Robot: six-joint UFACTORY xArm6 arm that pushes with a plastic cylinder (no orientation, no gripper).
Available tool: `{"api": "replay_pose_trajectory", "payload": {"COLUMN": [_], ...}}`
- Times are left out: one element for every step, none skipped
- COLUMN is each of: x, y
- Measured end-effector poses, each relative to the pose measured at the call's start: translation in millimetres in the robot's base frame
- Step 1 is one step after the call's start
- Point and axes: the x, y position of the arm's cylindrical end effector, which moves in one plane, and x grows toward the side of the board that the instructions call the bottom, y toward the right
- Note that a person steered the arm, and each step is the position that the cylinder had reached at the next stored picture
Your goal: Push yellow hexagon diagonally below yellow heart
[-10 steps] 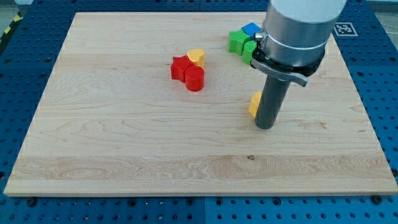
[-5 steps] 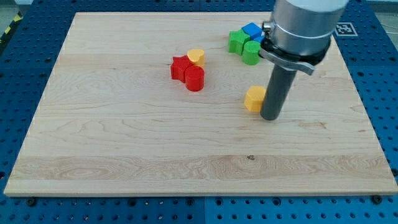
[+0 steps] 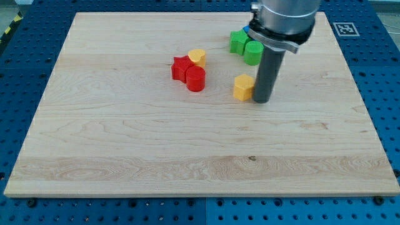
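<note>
My tip [image 3: 261,100], a bare rod tool grasping nothing, touches the yellow hexagon's [image 3: 243,87] right side.

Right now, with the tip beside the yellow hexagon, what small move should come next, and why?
Probably a short push on toward the view's left. My tip sits against the right side of the yellow hexagon, which lies below and well to the right of the yellow heart. The red blocks sit under the heart, so stop short of them.

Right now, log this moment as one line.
tip: touching yellow hexagon, on its right | yellow heart: upper left of it | push: underway
</note>
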Motion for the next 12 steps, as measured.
{"api": "replay_pose_trajectory", "payload": {"x": [-7,-9,-15,-11,-9,-9,-12,-23,-24,-31,-35,-35], "y": [-28,-39,-45,-28,-18,1,6,-13,-39,-59,-66,-51]}}
